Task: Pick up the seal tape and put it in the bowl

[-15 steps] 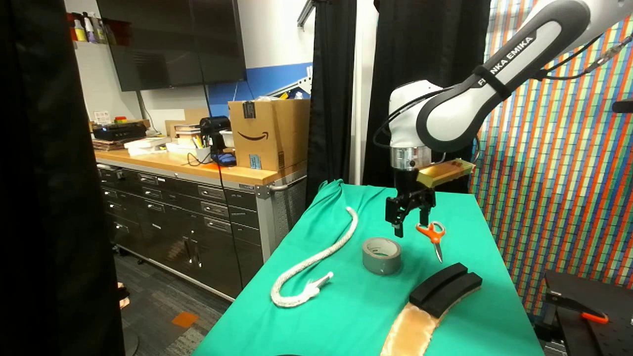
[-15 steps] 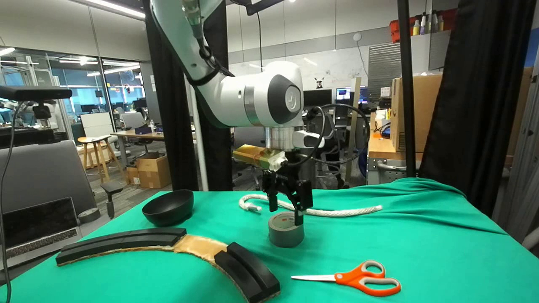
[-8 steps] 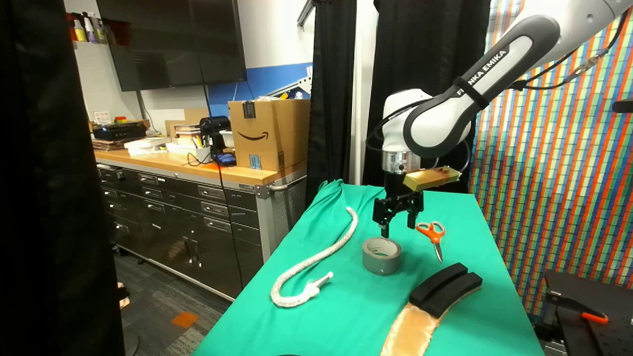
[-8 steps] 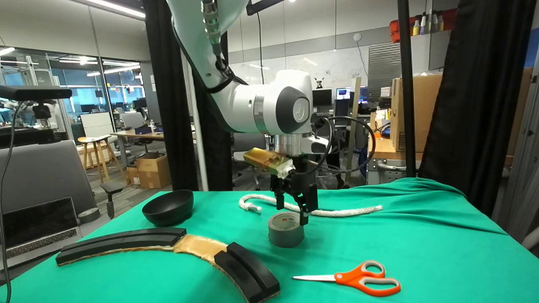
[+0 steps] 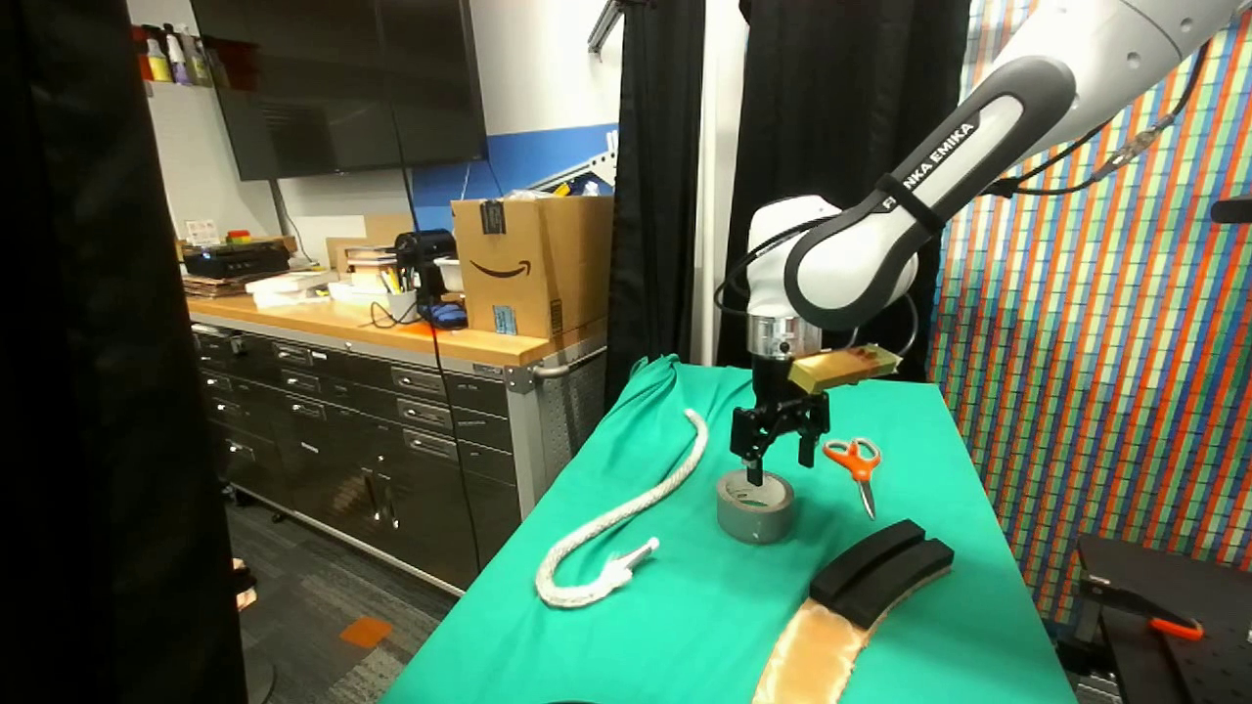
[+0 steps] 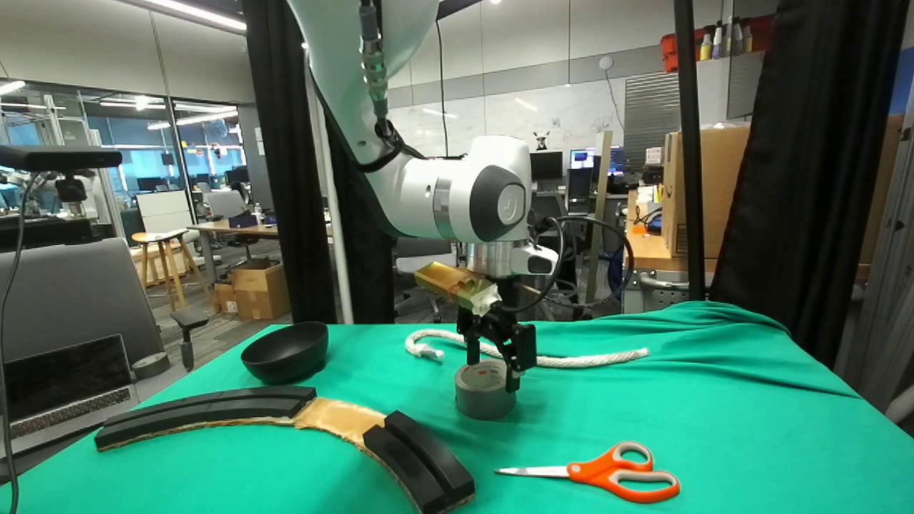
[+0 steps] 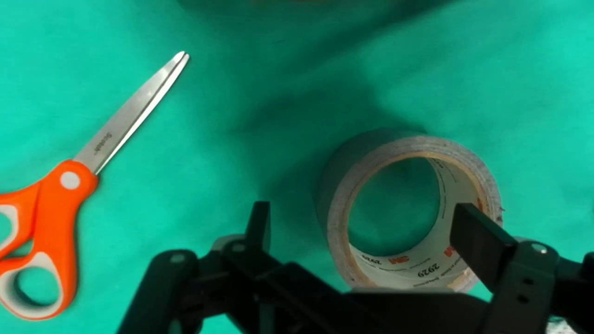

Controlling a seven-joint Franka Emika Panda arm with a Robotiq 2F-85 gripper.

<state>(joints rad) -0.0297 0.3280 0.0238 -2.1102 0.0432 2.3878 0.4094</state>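
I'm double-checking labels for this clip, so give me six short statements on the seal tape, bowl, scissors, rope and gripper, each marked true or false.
1. The gripper is open. True.
2. The seal tape is inside the bowl. False: the seal tape sits on the green cloth, apart from the bowl.
3. The scissors are closed. True.
4. The bowl is white. False: it is black.
5. The seal tape has printing on its inner face. True.
6. The rope lies perfectly straight. False: the rope curves.
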